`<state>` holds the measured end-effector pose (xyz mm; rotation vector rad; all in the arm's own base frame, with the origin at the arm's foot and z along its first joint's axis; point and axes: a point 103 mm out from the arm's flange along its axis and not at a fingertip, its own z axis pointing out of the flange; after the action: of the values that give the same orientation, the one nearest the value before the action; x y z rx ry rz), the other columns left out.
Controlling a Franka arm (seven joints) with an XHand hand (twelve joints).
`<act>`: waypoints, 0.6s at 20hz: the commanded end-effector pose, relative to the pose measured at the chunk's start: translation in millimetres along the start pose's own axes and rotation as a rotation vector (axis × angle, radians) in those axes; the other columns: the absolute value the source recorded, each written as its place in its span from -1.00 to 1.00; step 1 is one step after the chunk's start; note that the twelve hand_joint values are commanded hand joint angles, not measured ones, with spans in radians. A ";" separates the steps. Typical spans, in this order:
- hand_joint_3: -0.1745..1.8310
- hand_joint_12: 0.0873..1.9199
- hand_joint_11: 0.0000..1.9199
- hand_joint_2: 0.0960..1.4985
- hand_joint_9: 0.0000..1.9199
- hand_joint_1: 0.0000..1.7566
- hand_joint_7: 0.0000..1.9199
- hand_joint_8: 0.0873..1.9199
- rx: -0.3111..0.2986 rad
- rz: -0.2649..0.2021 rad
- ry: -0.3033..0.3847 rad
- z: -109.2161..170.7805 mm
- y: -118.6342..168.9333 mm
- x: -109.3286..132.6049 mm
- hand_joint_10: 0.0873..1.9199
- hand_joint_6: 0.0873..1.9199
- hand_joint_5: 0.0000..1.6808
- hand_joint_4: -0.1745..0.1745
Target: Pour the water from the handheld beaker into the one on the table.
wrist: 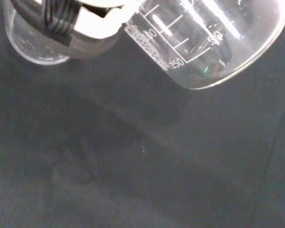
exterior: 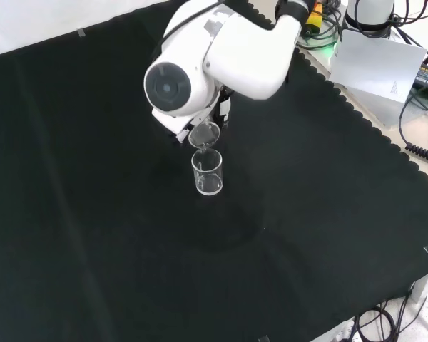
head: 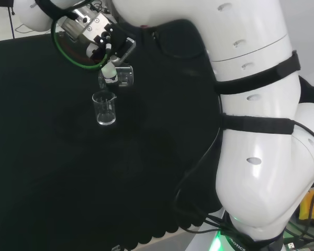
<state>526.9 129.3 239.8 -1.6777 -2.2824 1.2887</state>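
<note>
A clear glass beaker (head: 105, 108) stands upright on the black cloth; in the front view this table beaker (exterior: 207, 172) sits just below the arm's wrist link. My hand (head: 111, 57) is curled round a second clear beaker (head: 121, 76), tipped over with its mouth (exterior: 205, 134) directly above the standing one. In the wrist view the held beaker (wrist: 209, 42) looms large and tilted, a finger (wrist: 80, 23) wrapped over its side, and the standing beaker's rim (wrist: 35, 50) shows behind the finger. I cannot make out water in either vessel.
The arm's big white links (head: 251, 104) stand at the right of the head view, and a white link with a round grey cap (exterior: 200, 64) covers most of the hand in the front view. The cloth's scalloped edge (exterior: 385, 142) runs along the right, with cables beyond.
</note>
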 end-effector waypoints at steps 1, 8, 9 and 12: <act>-1.00 -0.20 0.17 0.45 0.42 0.46 0.32 -0.28 -0.105 -0.031 0.127 5.9 -3.1 -14.4 -0.02 -0.17 0.25 -0.63; -1.00 -0.20 0.17 0.45 0.42 0.46 0.32 -0.28 -0.174 -0.066 0.232 22.0 -0.1 -30.7 -0.03 -0.16 0.25 -0.62; -1.00 -0.20 0.17 0.45 0.42 0.46 0.32 -0.28 -0.176 -0.073 0.247 25.6 1.3 -33.6 -0.03 -0.16 0.25 -0.62; -1.00 -0.20 0.16 0.45 0.42 0.46 0.32 -0.28 -0.195 -0.084 0.291 36.0 5.3 -41.9 -0.03 -0.16 0.25 -0.61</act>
<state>531.0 90.4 235.3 -1.6902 -2.3360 0.8903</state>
